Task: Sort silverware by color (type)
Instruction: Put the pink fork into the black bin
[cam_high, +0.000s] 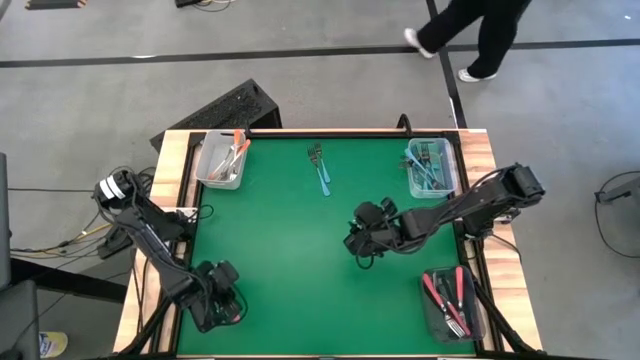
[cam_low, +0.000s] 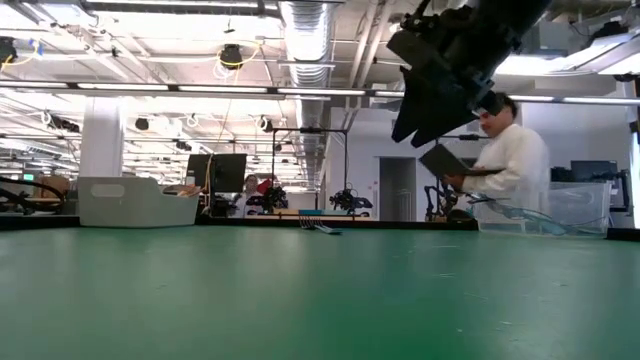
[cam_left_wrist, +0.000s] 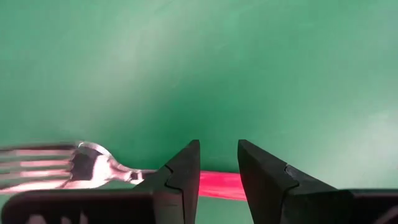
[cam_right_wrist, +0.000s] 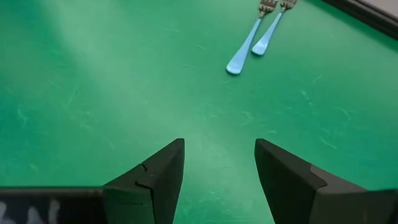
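My left gripper (cam_high: 222, 300) is at the table's near left corner, part open over a pink-red fork (cam_left_wrist: 93, 171) whose silver tines (cam_left_wrist: 37, 165) stick out to one side. My right gripper (cam_high: 358, 238) hangs open over the green table, right of centre, with nothing between its fingers (cam_right_wrist: 219, 149). It also shows high up in the low view (cam_low: 425, 110). Two light blue forks (cam_high: 319, 168) lie side by side flat on the mat near the far edge (cam_right_wrist: 255, 40), ahead of my right gripper. My left gripper is over the pink-red fork's handle (cam_left_wrist: 219, 184) with its two fingers apart, a little behind the neck. The fingers come from above, pointing steeply down, and lie across the handle. The fork lies on the mat, not yet held.
A grey bin (cam_high: 222, 160) with orange forks stands at the far left. A clear bin (cam_high: 432, 166) with light blue forks stands at the far right. A dark bin (cam_high: 452, 300) with pink-red forks is at the near right. A person (cam_low: 510, 150) stands beyond the table.
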